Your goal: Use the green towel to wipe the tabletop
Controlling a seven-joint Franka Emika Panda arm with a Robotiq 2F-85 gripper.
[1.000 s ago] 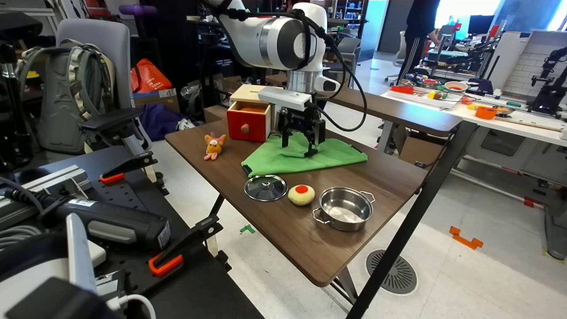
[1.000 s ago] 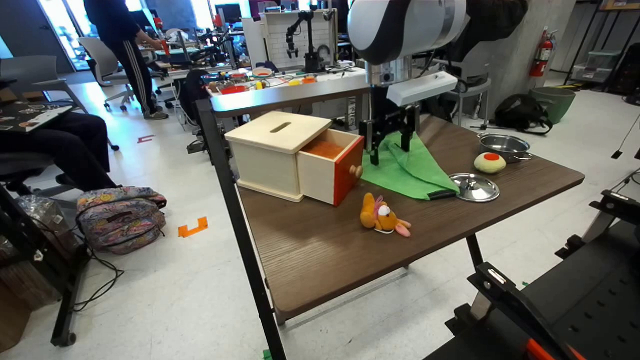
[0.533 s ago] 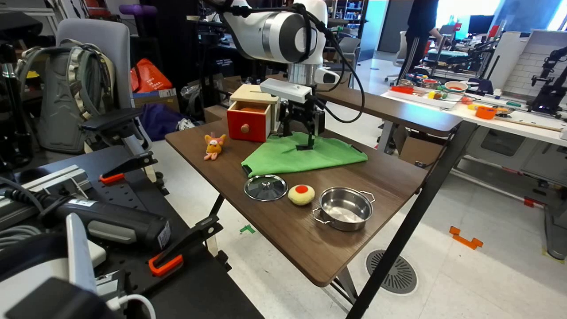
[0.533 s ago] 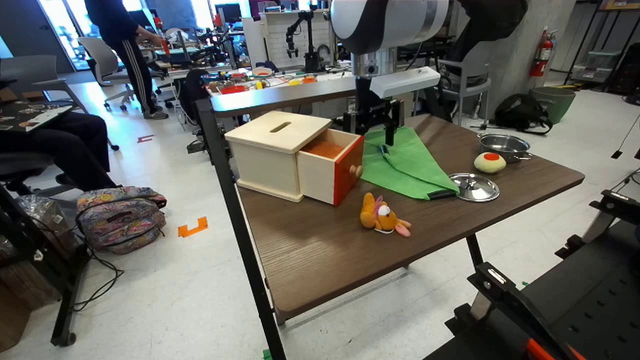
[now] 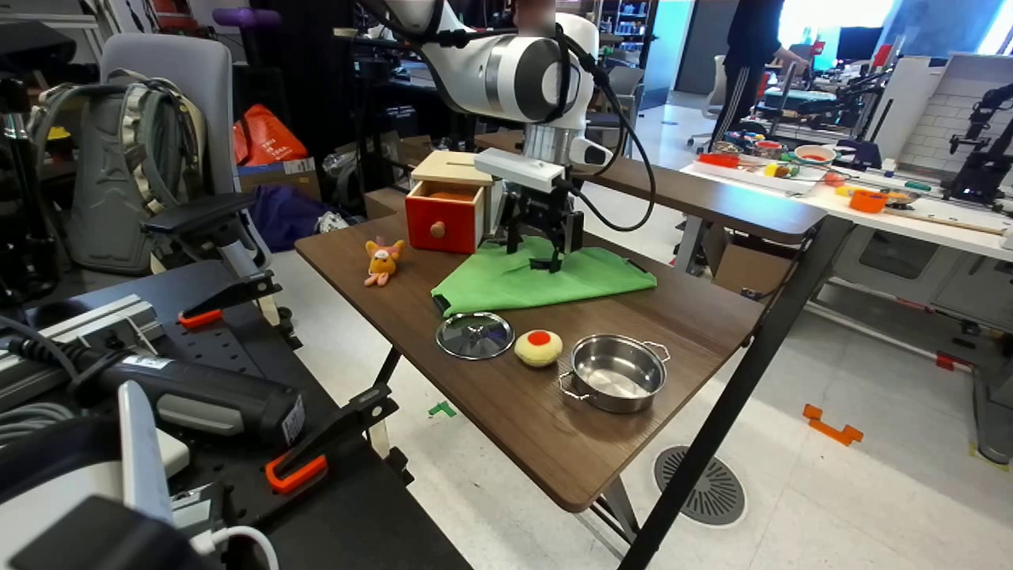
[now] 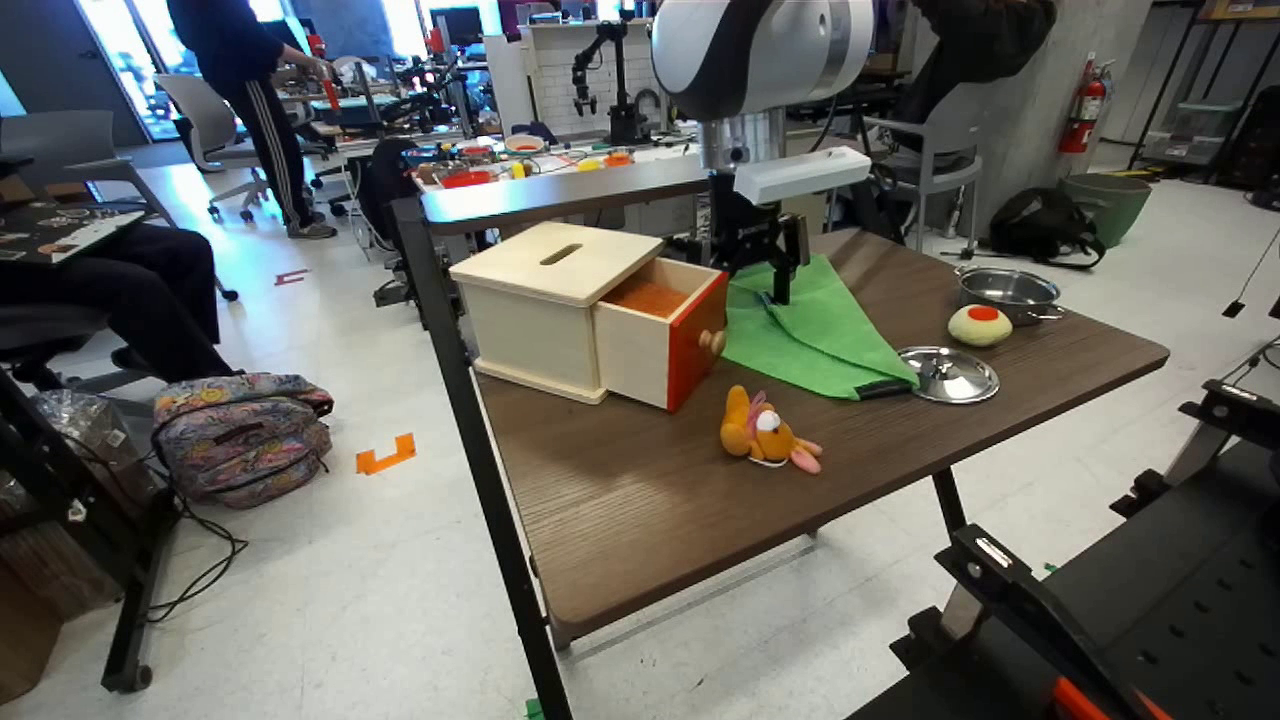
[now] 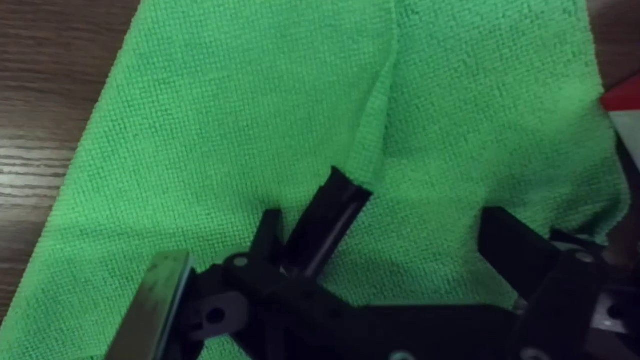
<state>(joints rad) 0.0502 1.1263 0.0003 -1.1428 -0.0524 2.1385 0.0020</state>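
My end effector (image 7: 384, 225) stood right above the green towel (image 5: 526, 289), released and grasping nothing: its fingers (image 7: 515, 245) were spread, with cloth below and between them. The towel lay on the surface (image 6: 620, 500) just beside the red-fronted wooden box (image 6: 540, 330), one dark corner close to the metal lid (image 5: 475, 336).

What the coming move turned on was the black strip (image 7: 327, 225) at the inner end of the towel's fold. In the wrist view it lay between my fingers but well off centre, close to the one on that view's left, its long axis slanting up to the right; the fold ran on from it toward the top. A squeeze would therefore cross the strip more than follow it, which I judged favourable for a pinch. Whether a fingertip was touching the strip, or pressing on the cloth, I could not tell.

I took this for the pick-up step, the wiping not yet begun. Being soft, the towel would probably bunch under the fingers, and too shallow a bite might let it slip. Any sweep toward the pot (image 5: 617, 376) would, I thought, risk shoving the lid or the yellow ball (image 5: 539, 349) along.
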